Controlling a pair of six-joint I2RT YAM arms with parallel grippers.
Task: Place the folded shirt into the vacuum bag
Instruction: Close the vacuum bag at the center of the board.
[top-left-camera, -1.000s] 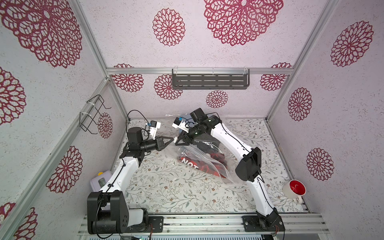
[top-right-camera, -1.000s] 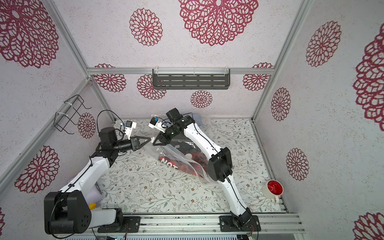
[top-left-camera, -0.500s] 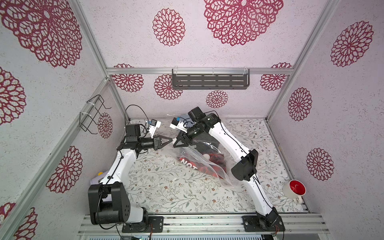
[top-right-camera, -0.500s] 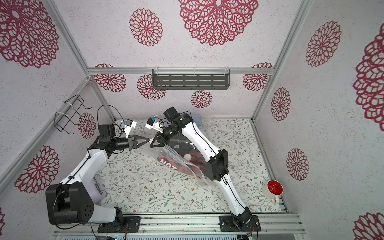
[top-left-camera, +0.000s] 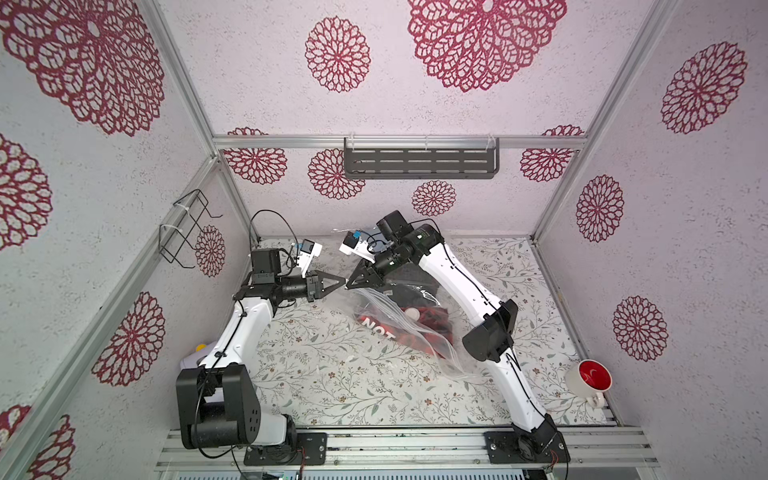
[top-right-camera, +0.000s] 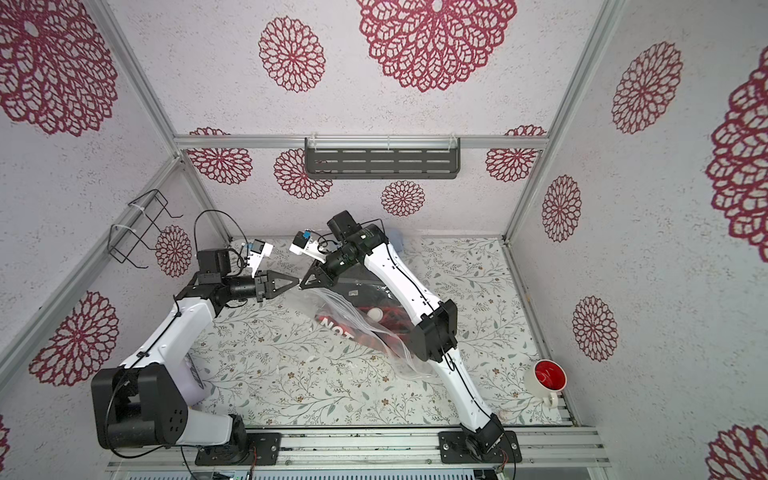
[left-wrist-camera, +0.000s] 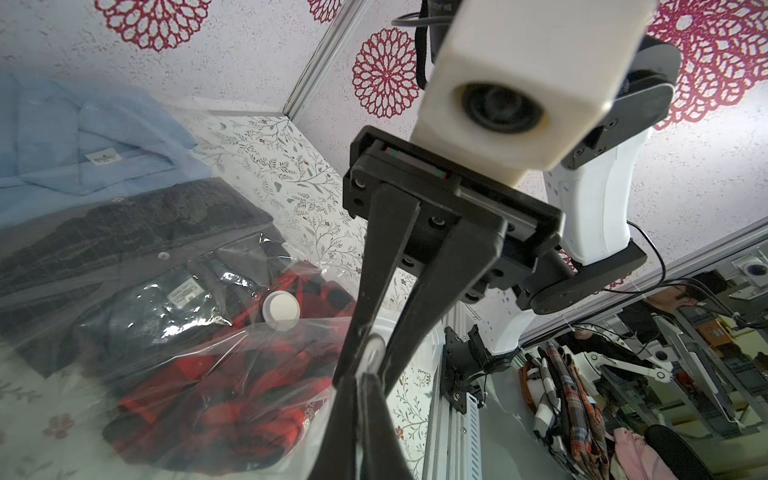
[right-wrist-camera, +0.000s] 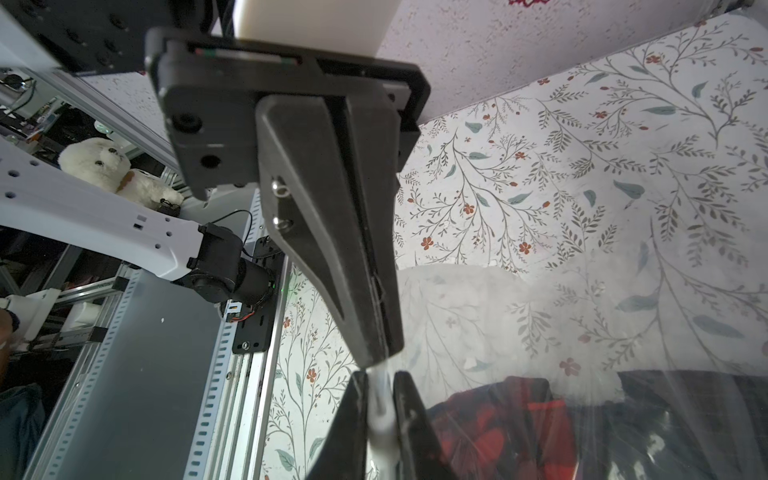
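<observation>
- The clear, crinkly plastic vacuum bag (top-left-camera: 434, 347) slants from mid-table toward the near right edge.
- The folded red-and-black plaid shirt (top-left-camera: 388, 329) lies inside it, nearer than my fingers.
- Behind it, my left gripper (top-left-camera: 342, 283) and right gripper (top-left-camera: 350, 285), tip to tip, both pinch its mouth.

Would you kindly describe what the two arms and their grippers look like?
The left arm and right arm have white shells with black joints and bases, and thin black cables along them. The left gripper and right gripper are black and taper like triangles; each carries a white camera block.
</observation>
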